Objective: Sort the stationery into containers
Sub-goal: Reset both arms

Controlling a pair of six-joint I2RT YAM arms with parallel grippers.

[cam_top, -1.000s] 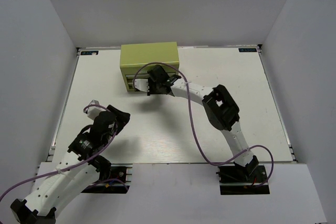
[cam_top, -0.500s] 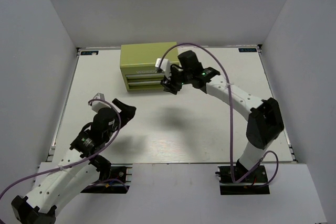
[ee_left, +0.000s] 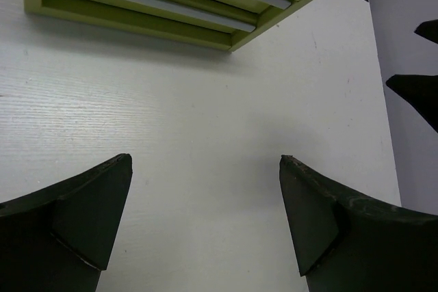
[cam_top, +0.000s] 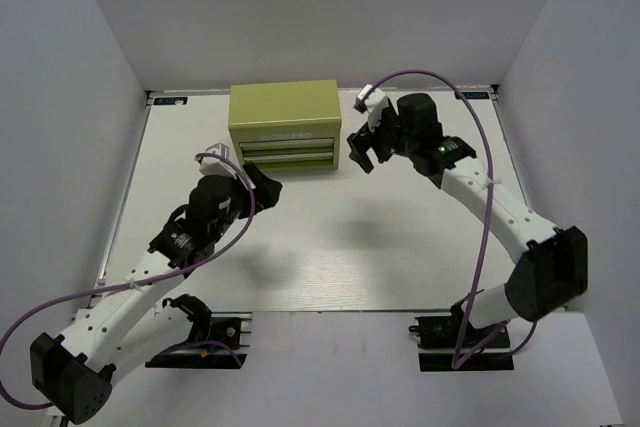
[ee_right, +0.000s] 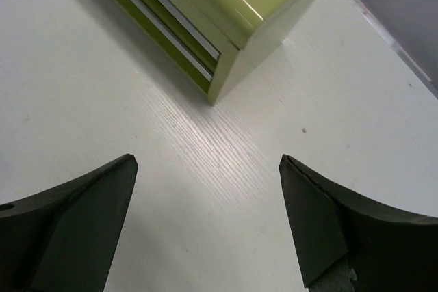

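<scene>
Both arms are bolted at the near edge of the white table, and bare tabletop lies open between them. The left gripper hangs well above this bare surface, its fingers spread wide with nothing between them. It is just short of the front of the green tool chest, toward the chest's left end. A purple cable loops along the right arm. The right gripper, also spread and empty, sits just beside the chest's right front corner, which shows ahead between its fingers. The two drawers are pushed in flush. The chest stands left of centre by the far edge. White walls close in on the left, right and far sides, with open table to the chest's right.
</scene>
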